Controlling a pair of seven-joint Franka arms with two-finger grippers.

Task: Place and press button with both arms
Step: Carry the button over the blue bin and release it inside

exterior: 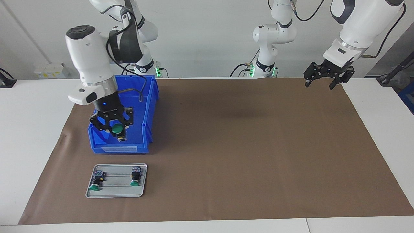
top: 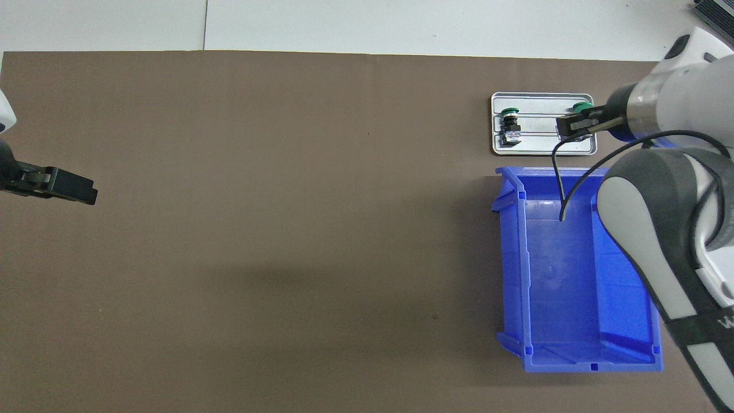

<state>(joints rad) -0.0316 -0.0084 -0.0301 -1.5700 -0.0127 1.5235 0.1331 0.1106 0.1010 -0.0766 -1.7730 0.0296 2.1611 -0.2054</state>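
Note:
My right gripper (exterior: 118,131) is shut on a button (exterior: 117,128) with a green cap and hangs over the silver tray, near its edge by the blue bin (exterior: 149,106). In the overhead view the right gripper (top: 576,124) covers part of the tray, and the held button is hidden there. Two more buttons lie on the silver tray (exterior: 116,192): one (exterior: 97,181) toward the right arm's end and one (exterior: 136,177) beside it. My left gripper (exterior: 323,83) is open and empty, raised over the mat's corner at the left arm's end.
The blue bin (top: 573,298) shows a bare floor from overhead. The tray (top: 545,150) lies just farther from the robots than the bin. A brown mat (exterior: 242,145) covers most of the white table. A black cable (top: 559,183) hangs from the right wrist over the bin.

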